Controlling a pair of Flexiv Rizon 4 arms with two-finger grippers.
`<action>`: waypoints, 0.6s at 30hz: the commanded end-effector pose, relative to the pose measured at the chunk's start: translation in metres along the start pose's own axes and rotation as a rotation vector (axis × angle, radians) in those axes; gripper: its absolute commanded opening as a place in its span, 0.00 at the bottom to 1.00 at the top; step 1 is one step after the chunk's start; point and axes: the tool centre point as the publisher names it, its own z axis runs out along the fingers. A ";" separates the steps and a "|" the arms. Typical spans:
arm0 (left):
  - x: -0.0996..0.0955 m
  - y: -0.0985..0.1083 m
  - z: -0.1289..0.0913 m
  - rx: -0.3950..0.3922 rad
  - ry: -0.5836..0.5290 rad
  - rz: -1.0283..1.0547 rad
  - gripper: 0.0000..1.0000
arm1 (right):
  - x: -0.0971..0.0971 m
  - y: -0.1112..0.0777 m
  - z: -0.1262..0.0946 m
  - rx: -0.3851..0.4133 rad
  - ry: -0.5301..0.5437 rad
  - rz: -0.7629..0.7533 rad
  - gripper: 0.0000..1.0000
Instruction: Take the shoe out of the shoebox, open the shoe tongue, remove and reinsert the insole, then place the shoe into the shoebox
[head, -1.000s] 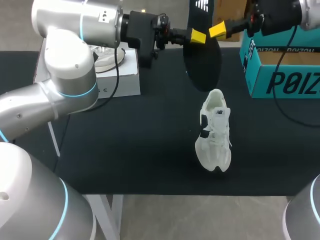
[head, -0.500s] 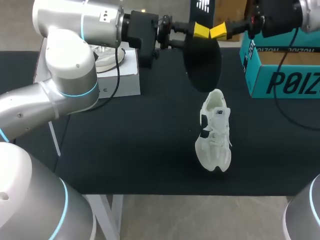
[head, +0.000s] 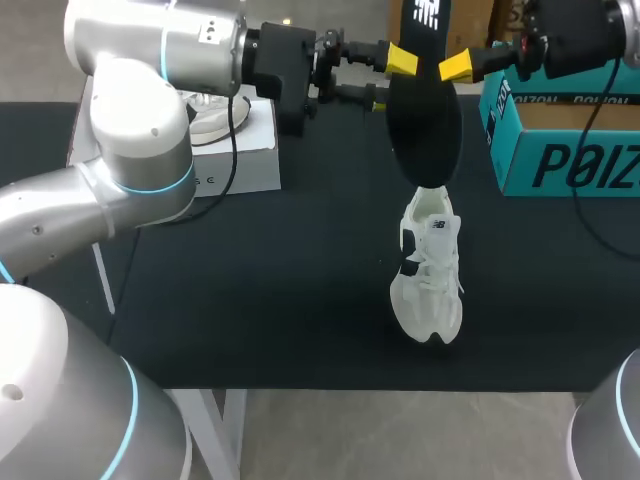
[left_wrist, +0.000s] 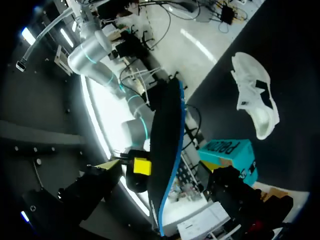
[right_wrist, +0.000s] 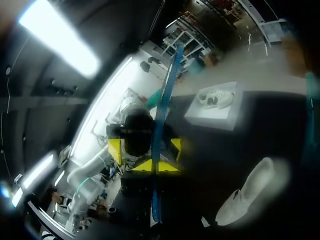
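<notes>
The right gripper (right_wrist: 152, 166) was pinched narrow on a thin black foam insole with a blue rim (head: 425, 125), gripping it partway along its length and holding it on end in the air. The insole's upper end was cut off at the head view's edge. Its lower end overlapped the far end of a white mesh sneaker (head: 430, 270), so contact there could not be judged.

The left gripper (head: 388, 80) stood spread wide, a yellow fingertip on each side of the insole and apart from it in the right wrist view. Its own view showed both tips too, one on each side of the insole.

The sneaker sat on its sole on the black tabletop (head: 250, 290), outside the teal cardboard shoebox (head: 560, 160). The shoebox was cut off at the side and partly hidden by the right arm. A white box (head: 240, 150) behind the left arm carried a second pale shoe (head: 215, 115), mostly hidden.
</notes>
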 end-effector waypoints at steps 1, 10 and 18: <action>0.004 -0.004 -0.024 0.076 0.083 -0.150 1.00 | 0.000 -0.007 -0.009 -0.002 -0.020 0.006 0.00; 0.027 -0.016 -0.062 0.231 0.189 -0.521 1.00 | -0.002 -0.014 -0.012 -0.001 -0.029 0.012 0.00; 0.024 -0.015 -0.076 0.299 0.320 -0.549 1.00 | -0.005 -0.019 -0.015 -0.004 -0.035 0.026 0.00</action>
